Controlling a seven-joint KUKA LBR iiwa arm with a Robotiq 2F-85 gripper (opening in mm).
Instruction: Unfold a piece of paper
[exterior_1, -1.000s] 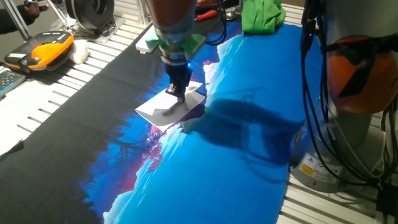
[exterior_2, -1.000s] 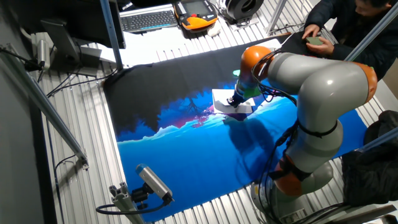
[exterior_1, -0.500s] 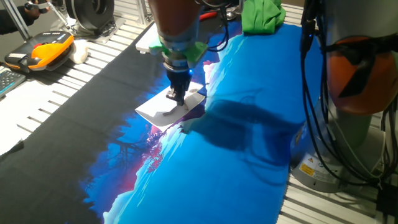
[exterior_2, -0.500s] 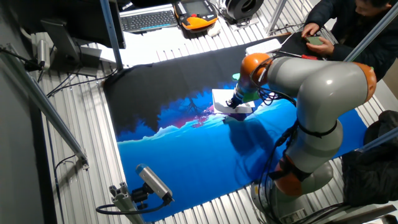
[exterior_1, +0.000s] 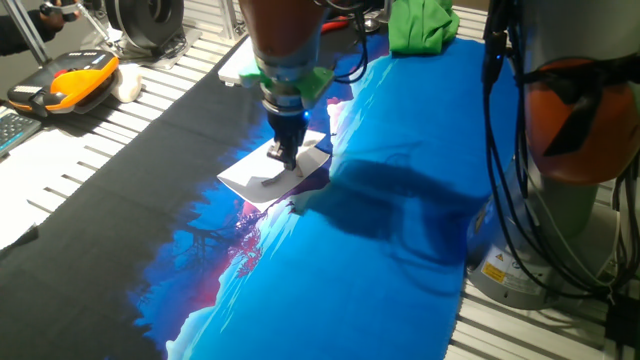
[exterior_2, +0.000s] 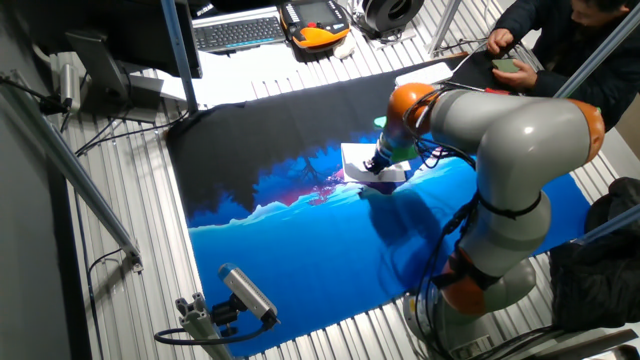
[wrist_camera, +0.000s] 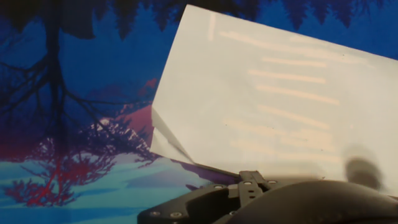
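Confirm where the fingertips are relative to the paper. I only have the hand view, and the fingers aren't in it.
Observer: In one fixed view the gripper is above the piece of paper, with its tips over the top face rather than at a corner.
Operator: Open or shut?
Observer: Shut. The fingers look close together.
Operator: Anything else near it?
Observer: A green cloth lies at the far end of the mat, well apart from the paper.
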